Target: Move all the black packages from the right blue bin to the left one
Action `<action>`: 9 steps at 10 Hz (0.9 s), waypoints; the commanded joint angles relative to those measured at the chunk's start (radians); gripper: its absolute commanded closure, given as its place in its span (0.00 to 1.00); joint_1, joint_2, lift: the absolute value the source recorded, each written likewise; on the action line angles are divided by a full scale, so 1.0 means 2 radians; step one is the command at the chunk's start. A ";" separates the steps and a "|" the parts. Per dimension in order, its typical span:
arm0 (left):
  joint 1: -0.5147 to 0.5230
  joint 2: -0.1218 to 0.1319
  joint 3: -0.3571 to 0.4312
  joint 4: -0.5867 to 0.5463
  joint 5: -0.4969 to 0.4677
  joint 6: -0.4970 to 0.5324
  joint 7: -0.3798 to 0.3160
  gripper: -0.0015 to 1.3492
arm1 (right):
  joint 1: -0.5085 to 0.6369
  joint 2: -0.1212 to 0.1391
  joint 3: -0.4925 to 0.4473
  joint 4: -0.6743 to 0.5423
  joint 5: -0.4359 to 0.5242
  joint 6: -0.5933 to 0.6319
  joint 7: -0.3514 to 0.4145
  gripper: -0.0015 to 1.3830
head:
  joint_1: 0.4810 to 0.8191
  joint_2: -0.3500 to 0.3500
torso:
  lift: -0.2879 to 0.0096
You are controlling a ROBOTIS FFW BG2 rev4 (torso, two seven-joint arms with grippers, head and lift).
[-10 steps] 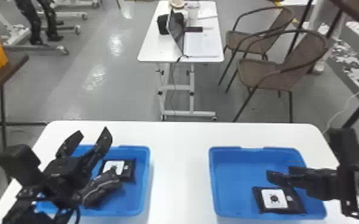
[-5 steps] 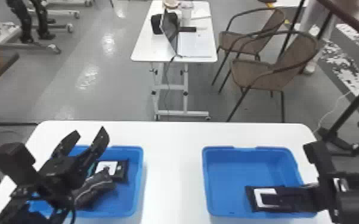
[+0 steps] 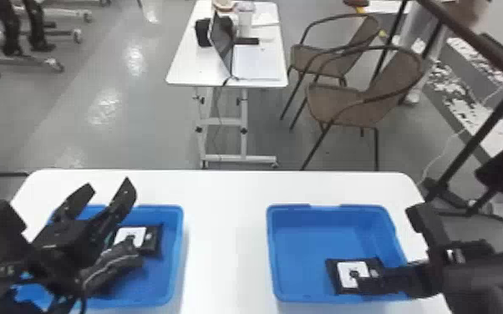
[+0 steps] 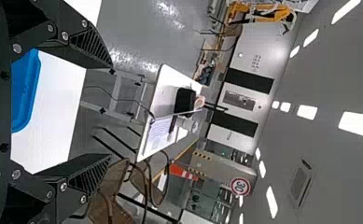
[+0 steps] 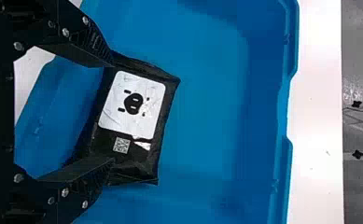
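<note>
- Right blue bin (image 3: pixel 275 254), on the white tabletop (image 3: pixel 225 238): holds one black package (image 5: pixel 133 119), label up, at the bin's 5 o'clock; clock read from the robot, 12 straight ahead.
- Right end effector (image 5: pixel 113 112): fingers apart, tips over opposite ends of that package; contact cannot be told.
- Left blue bin (image 3: pixel 176 254), off at 9 o'clock: holds a labelled package (image 3: pixel 151 242) at its 1 o'clock, and a dark crumpled package (image 3: pixel 115 265) nearer its middle.
- Left end effector (image 3: pixel 108 188): above the left blue bin, fingers apart, pointing to 12 o'clock.
- Step in hand, as judged: grasping what seems the last package to move.
- Handling advice: centre the gap on the package and square it to the ends, since the pack lies slightly askew; lower just short of the bin floor, then close evenly, as the soft wrapper may fold or slip.
- Transfer advice: raise straight above the rim before travelling to 9 o'clock; release toward the left blue bin's 4 o'clock, away from the left end effector.
</note>
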State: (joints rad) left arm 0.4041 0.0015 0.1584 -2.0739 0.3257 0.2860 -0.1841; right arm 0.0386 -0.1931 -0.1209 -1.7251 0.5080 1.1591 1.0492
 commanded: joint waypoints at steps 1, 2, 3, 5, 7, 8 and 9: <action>0.000 -0.002 0.001 0.000 0.001 0.001 0.000 0.28 | -0.006 -0.005 0.003 0.006 0.002 -0.001 0.000 0.24 | 0.63 0.41 | 0.83; 0.000 -0.002 0.001 0.000 0.001 0.000 0.000 0.28 | -0.013 -0.007 0.009 0.020 0.001 -0.007 -0.001 0.24 | 0.63 0.40 | 0.83; 0.000 -0.002 0.001 0.000 0.001 -0.003 0.000 0.28 | -0.023 -0.007 0.016 0.037 0.002 -0.014 -0.001 0.24 | 0.63 0.40 | 0.83; 0.000 -0.002 0.001 0.000 0.006 -0.004 0.000 0.28 | -0.038 -0.005 0.025 0.063 -0.002 -0.027 -0.006 0.24 | 0.63 0.41 | 0.83; 0.000 -0.002 0.002 0.001 0.012 -0.005 0.001 0.28 | -0.043 -0.002 0.025 0.084 -0.009 -0.032 -0.011 0.24 | 0.63 0.42 | 0.83; 0.000 -0.002 0.003 0.001 0.013 -0.009 0.002 0.28 | -0.042 -0.003 0.028 0.086 -0.008 -0.027 -0.011 0.24 | 0.63 0.43 | 0.83; 0.003 -0.002 0.003 0.001 0.014 -0.011 0.005 0.28 | -0.048 -0.005 0.033 0.097 -0.009 -0.024 -0.011 0.32 | 0.63 0.43 | 0.83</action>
State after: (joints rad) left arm 0.4067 0.0015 0.1639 -2.0724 0.3519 0.2667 -0.1760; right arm -0.0517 -0.2012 -0.0601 -1.5426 0.4919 1.1068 1.0261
